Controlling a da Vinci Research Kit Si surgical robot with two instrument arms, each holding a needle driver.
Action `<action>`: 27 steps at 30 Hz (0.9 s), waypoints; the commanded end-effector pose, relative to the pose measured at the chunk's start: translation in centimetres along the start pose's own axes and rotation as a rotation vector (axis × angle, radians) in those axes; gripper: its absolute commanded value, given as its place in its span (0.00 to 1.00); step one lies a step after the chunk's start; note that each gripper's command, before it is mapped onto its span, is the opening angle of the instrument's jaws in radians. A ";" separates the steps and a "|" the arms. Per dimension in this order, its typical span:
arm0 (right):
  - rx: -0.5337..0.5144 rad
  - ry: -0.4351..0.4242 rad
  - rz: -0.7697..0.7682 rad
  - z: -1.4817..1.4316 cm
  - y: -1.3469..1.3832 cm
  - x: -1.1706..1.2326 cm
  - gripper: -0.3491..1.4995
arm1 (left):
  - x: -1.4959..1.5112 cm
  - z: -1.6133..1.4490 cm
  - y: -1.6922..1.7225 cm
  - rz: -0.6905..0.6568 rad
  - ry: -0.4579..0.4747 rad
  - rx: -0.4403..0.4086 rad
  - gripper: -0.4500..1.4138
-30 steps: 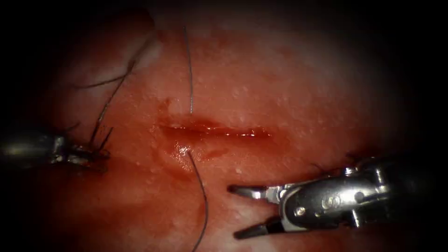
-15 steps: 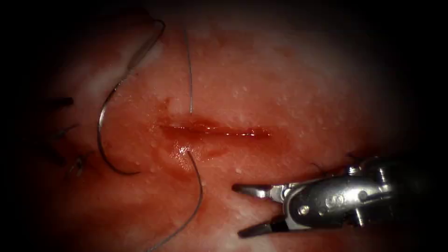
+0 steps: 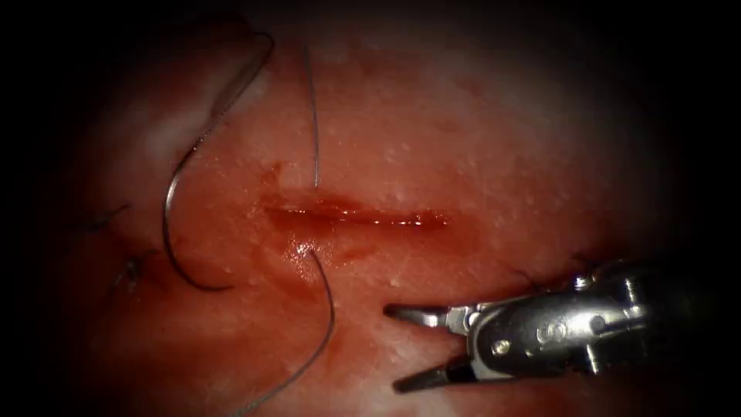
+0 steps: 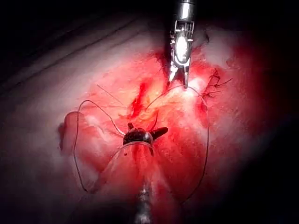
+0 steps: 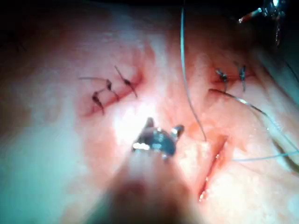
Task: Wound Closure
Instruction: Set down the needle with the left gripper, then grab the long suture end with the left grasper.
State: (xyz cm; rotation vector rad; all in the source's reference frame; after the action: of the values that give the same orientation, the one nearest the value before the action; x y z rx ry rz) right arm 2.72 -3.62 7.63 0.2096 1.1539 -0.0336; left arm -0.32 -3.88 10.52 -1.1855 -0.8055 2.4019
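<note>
The cut runs across the tissue, wet with red fluid. A curved needle lies free on the tissue left of the cut, with neither tool holding it. Its thread enters the tissue just above the cut's left end. It comes out below the cut and curves down and to the left. My right tool stands open and empty below the cut's right end, and the right wrist view shows its jaws spread. My left tool is open over the tissue with nothing in its jaws.
Older stitches with dark knots sit far left of the cut, and two groups of them appear in the right wrist view. Loose thread loops lie around the wound.
A second ago my left tool was shut on the needle at the left. It has let go and moved out of the endoscope view. The needle now lies on the tissue, and the lower thread has slackened.
</note>
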 end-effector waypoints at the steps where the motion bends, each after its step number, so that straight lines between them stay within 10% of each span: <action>1: 0.001 0.004 0.008 0.08 -0.04 -0.02 0.89 | 0.01 0.09 0.06 -0.015 0.001 -0.022 0.75; 14: -0.003 0.002 0.058 0.16 -0.06 -0.03 0.89 | 0.69 0.81 0.89 -0.226 -0.007 0.005 0.70; 27: -0.004 0.001 0.058 0.17 -0.08 -0.01 0.89 | 0.37 1.35 0.86 -0.237 -0.165 0.156 0.70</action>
State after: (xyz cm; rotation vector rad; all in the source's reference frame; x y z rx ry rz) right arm 2.80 -3.67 7.66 0.2377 1.1477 0.0213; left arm -1.59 -4.77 10.41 -0.7676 -0.7234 2.3500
